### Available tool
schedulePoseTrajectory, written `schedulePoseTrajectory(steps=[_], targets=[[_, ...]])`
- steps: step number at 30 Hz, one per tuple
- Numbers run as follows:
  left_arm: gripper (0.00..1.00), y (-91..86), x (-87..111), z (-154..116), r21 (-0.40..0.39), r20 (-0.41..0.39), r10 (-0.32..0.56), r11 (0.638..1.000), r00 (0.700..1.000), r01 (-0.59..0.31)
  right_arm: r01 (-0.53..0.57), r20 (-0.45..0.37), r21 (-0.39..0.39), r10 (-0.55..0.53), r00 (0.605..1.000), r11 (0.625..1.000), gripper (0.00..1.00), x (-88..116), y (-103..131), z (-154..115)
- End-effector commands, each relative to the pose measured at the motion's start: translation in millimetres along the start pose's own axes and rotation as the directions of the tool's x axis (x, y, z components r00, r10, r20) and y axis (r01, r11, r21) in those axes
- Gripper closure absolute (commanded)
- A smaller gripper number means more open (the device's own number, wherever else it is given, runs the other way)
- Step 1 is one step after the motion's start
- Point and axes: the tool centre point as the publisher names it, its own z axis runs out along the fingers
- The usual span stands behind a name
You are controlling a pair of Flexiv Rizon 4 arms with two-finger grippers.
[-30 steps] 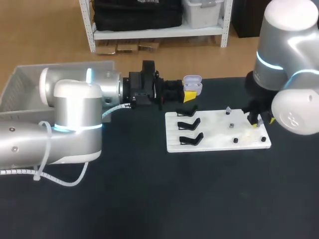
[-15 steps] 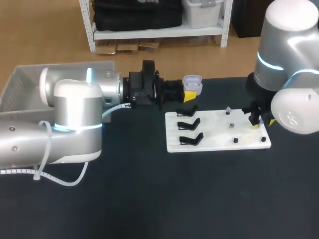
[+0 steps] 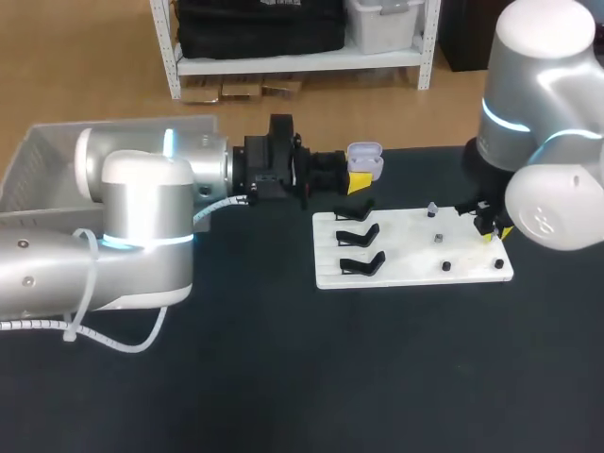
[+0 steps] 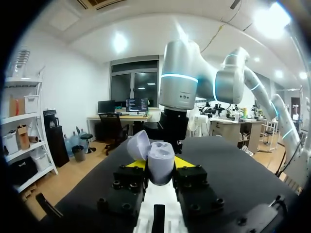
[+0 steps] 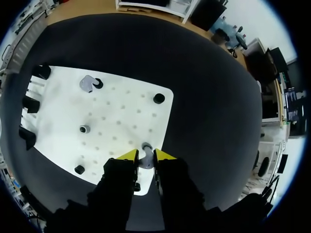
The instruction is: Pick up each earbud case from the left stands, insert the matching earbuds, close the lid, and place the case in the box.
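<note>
while the earbuds are sitting on pegs across the board [image 3: 406, 247], the right gripper [image 5: 146, 155] is hanging straight down over the board's right end. its yellow tips are closing in tight and seem to be pinching a small pale earbud [image 5: 146, 147] from two sides, likely to lift it off its peg. on the board's left part the black stands [image 3: 359, 236] are looking bare. a second earbud [image 5: 87, 83] is waiting by a peg near the board's far edge. just beyond that edge the left gripper [image 4: 160, 162] is clamping the case [image 4: 155, 155] between both fingers, level and with its lid hanging open, probably so an earbud can go straight in. the box [image 3: 38, 170] is lying well off the board's left side.
</note>
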Motion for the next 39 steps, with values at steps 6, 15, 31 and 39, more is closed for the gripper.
schedulePoseTrajectory(steps=[6, 15, 31, 39], targets=[[1.0, -1.2, 1.7, 0.1, -0.006, 0.008, 0.005, 1.0, 1.0, -0.005, -0.046, 0.008, 0.013, 0.046, 0.999, 0.999, 1.0, 2.4, -0.6, -51.7], [1.0, -1.2, 1.7, 0.1, -0.006, 0.008, 0.005, 1.0, 1.0, -0.005, -0.114, -0.033, -0.017, 0.113, 0.993, 0.993, 1.0, 6.1, 22.8, -117.9], [1.0, -1.2, 1.7, 0.1, -0.006, 0.008, 0.005, 1.0, 1.0, -0.005, -0.12, -0.023, 0.012, 0.12, 0.992, 0.993, 1.0, 14.4, 46.9, -143.7], [1.0, -1.2, 1.7, 0.1, -0.006, 0.008, 0.005, 1.0, 1.0, -0.005, -0.484, -0.012, 0.066, 0.486, 0.874, 0.873, 1.0, -1.0, 68.6, -154.8]])
